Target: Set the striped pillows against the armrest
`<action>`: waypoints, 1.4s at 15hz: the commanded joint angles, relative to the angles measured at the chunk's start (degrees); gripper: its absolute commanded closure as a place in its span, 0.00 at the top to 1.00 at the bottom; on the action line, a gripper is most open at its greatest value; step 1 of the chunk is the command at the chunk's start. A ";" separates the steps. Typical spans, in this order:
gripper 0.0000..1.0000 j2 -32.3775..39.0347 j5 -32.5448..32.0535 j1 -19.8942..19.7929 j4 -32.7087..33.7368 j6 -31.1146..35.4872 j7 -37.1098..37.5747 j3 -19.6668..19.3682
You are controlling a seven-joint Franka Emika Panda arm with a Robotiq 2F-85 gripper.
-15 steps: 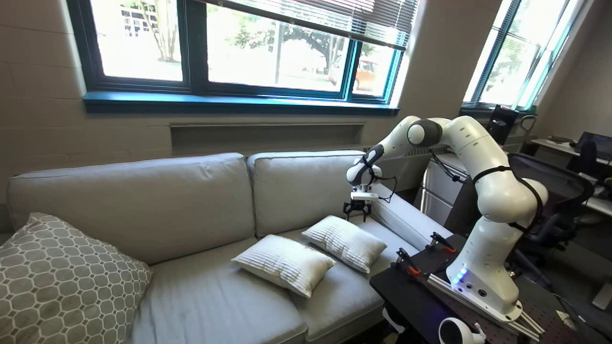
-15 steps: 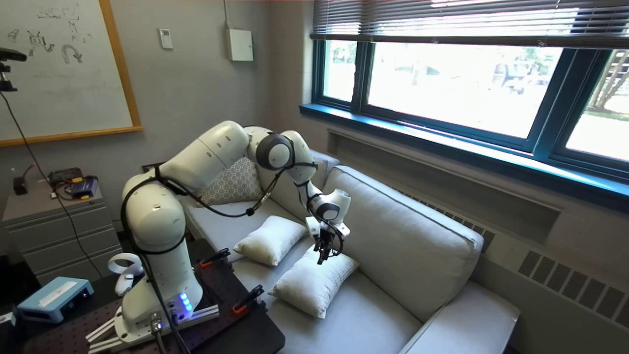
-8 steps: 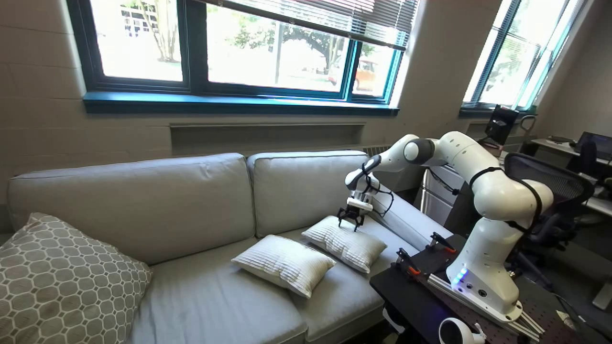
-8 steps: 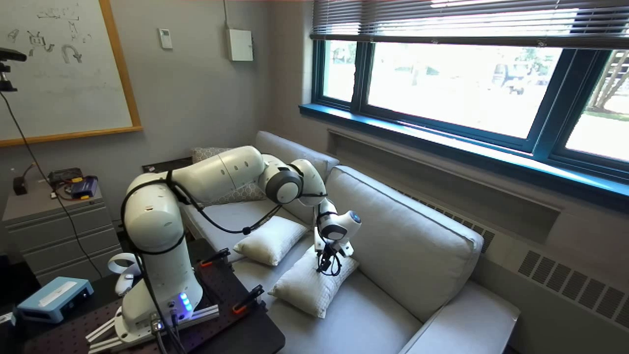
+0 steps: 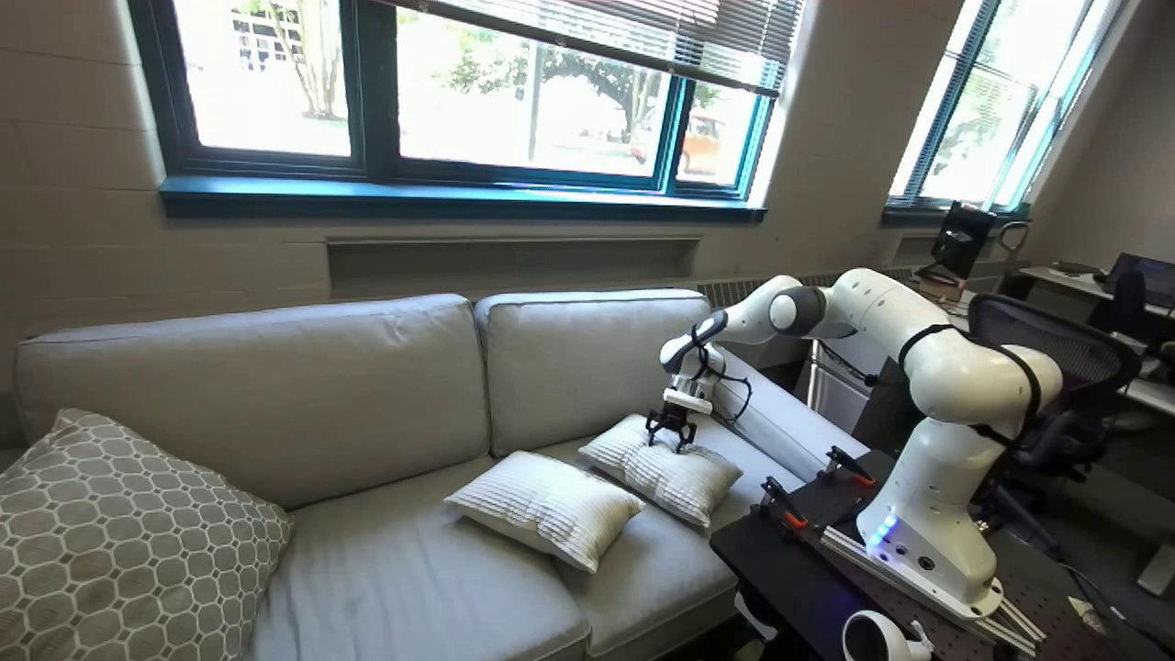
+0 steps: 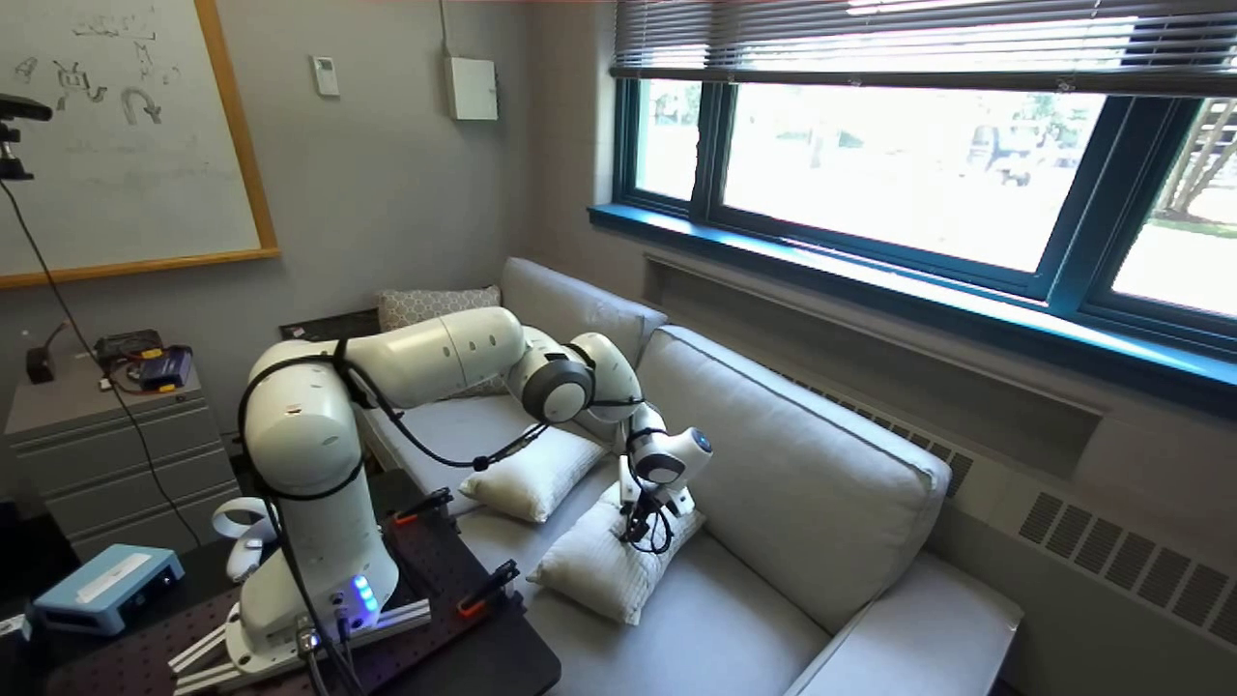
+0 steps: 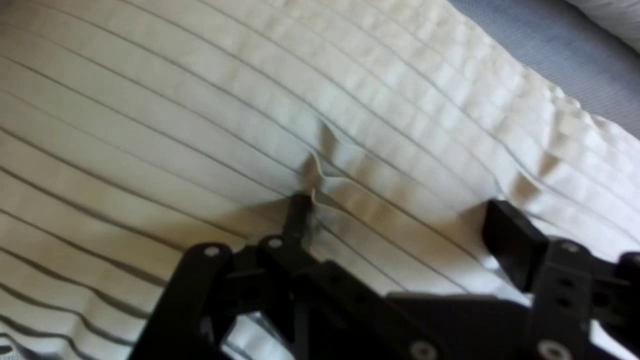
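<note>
Two off-white striped pillows lie flat on the sofa seat in both exterior views. One pillow (image 5: 693,482) (image 6: 604,570) is nearer the armrest (image 5: 780,413) (image 6: 933,619), with a gap of seat between them. The other pillow (image 5: 546,505) (image 6: 536,474) lies beside it, farther from the armrest. My gripper (image 5: 665,446) (image 6: 633,535) points down onto the nearer pillow. In the wrist view the gripper (image 7: 397,212) is open, its fingers wide apart. The fingertips press into the striped pillow (image 7: 150,115), and its fabric puckers at the tips. No fabric is pinched between them.
The sofa's back cushions (image 5: 587,367) (image 6: 783,464) stand behind the pillows. A lattice-patterned cushion (image 5: 138,542) (image 6: 435,304) is at the far sofa end. The black table (image 5: 762,551) with the robot base and orange-black clamps (image 5: 785,505) (image 6: 488,590) borders the seat front.
My gripper has come down from above the nearer pillow onto its top. The arm has lowered with it. The pillows have not visibly moved.
</note>
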 commanded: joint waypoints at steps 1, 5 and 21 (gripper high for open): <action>0.57 3.63 -1.51 1.07 6.23 -3.08 0.39 -1.50; 0.26 3.03 -2.87 2.21 7.47 -4.21 1.00 -2.87; 0.04 -14.00 -7.97 17.44 -12.02 12.70 6.48 -16.10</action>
